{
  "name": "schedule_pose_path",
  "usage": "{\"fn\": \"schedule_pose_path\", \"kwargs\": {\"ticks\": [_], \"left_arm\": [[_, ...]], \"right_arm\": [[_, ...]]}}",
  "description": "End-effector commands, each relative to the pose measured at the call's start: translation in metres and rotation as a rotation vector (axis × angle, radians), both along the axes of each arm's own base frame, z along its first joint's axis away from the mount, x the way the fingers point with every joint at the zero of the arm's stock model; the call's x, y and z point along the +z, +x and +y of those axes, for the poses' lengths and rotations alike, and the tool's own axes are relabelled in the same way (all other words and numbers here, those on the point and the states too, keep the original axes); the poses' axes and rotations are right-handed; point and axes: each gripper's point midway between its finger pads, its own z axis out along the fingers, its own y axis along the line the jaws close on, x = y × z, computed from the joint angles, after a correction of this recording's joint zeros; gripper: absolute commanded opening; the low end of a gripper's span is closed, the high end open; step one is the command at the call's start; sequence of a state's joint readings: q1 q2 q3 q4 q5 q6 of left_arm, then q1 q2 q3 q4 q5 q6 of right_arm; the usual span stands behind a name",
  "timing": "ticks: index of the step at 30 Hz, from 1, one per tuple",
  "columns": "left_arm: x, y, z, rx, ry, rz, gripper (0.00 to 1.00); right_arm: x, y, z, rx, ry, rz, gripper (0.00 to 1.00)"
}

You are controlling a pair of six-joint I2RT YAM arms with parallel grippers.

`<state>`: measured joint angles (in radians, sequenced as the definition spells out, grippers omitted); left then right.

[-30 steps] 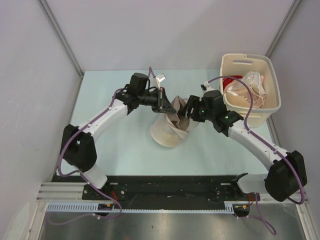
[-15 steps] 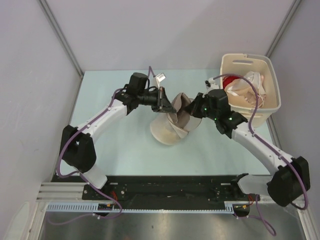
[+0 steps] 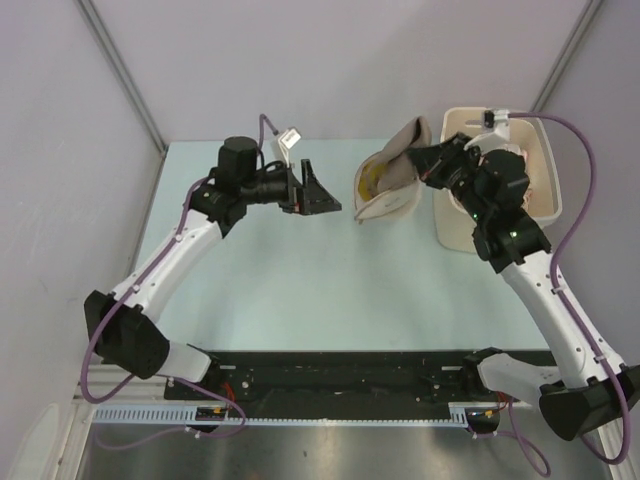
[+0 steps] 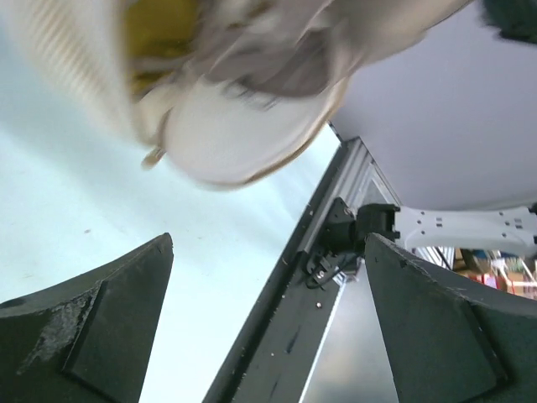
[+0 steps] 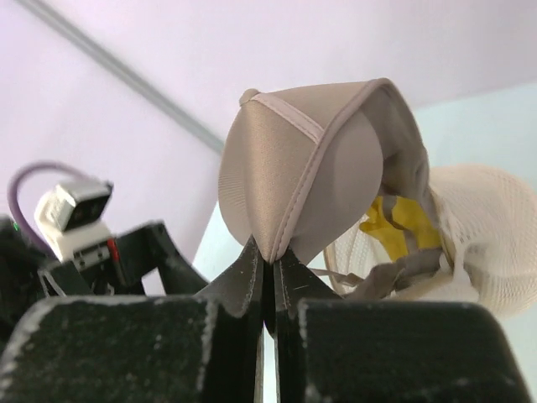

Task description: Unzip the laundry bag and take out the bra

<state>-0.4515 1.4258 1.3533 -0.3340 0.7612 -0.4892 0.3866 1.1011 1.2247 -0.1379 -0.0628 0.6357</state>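
Beige laundry bag [image 3: 388, 188] clamped in right end effector [image 5: 270, 260], left end effector [image 4: 268, 242] wide

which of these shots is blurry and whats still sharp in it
Left wrist view: the laundry bag is smeared and soft, while the left fingers are crisp. Right wrist view: bag seam and yellow bra are fairly sharp, the right fingers dark and slightly soft. Top external view: sharp except for the blurred right gripper and bag top, evenly lit, no glare.

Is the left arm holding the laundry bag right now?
No, the left fingers stand wide open with nothing between them, the laundry bag hanging beyond their tips.
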Motion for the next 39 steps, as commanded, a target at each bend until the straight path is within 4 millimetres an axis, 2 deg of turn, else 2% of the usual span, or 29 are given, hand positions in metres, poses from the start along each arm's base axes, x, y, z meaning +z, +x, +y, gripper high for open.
{"fn": "schedule_pose_path", "kwargs": {"ticks": [1,3,5,6,7,10,12,19,22,27,30,31,34,36,37,39], "left_arm": [[-0.029,0.009,0.018,0.053,0.047,0.05,1.0],[-0.038,0.012,0.019,0.066,0.053,0.072,1.0],[-0.051,0.015,0.018,0.074,0.057,0.1,1.0],[-0.054,0.018,0.017,0.081,0.053,0.105,1.0],[-0.058,0.022,0.016,0.092,0.057,0.113,1.0],[-0.059,0.033,0.015,0.123,0.049,0.099,1.0],[-0.057,0.035,0.009,0.106,0.045,0.082,1.0],[-0.07,0.023,-0.01,0.022,0.059,0.086,1.0],[-0.086,0.025,-0.016,0.026,0.117,0.084,1.0],[-0.108,0.032,-0.017,0.043,0.18,0.107,0.93],[-0.121,0.038,-0.017,0.065,0.223,0.107,0.84],[-0.126,0.039,-0.018,0.068,0.234,0.116,0.77],[-0.131,0.048,-0.024,0.098,0.224,0.132,0.67],[-0.126,0.05,-0.032,0.093,0.201,0.139,0.69],[-0.124,0.049,-0.036,0.081,0.194,0.138,0.76],[-0.122,0.05,-0.041,0.077,0.18,0.136,0.8]], "right_arm": [[0.08,0.0,-0.035,-0.113,0.098,-0.204,0.0],[0.088,-0.002,-0.035,-0.092,0.116,-0.216,0.0],[0.08,0.001,-0.028,-0.052,0.114,-0.189,0.0],[0.073,0.003,-0.024,-0.035,0.109,-0.165,0.0],[0.058,0.006,-0.019,-0.018,0.095,-0.111,0.0],[0.035,0.0,-0.007,0.016,0.066,-0.041,0.0],[0.03,-0.01,0.002,0.047,0.064,-0.038,0.0],[0.009,-0.02,0.012,0.084,0.063,0.014,0.0],[0.006,-0.023,0.016,0.107,0.077,0.019,0.0],[0.007,-0.03,0.021,0.155,0.095,0.019,0.0],[0.006,-0.034,0.022,0.175,0.102,0.026,0.0],[0.007,-0.034,0.02,0.174,0.11,0.023,0.0],[0.011,-0.039,0.022,0.214,0.145,0.013,0.0],[0.014,-0.041,0.025,0.235,0.161,0.006,0.0],[0.013,-0.04,0.026,0.238,0.161,0.01,0.0],[0.01,-0.04,0.026,0.242,0.158,0.018,0.0]]}}
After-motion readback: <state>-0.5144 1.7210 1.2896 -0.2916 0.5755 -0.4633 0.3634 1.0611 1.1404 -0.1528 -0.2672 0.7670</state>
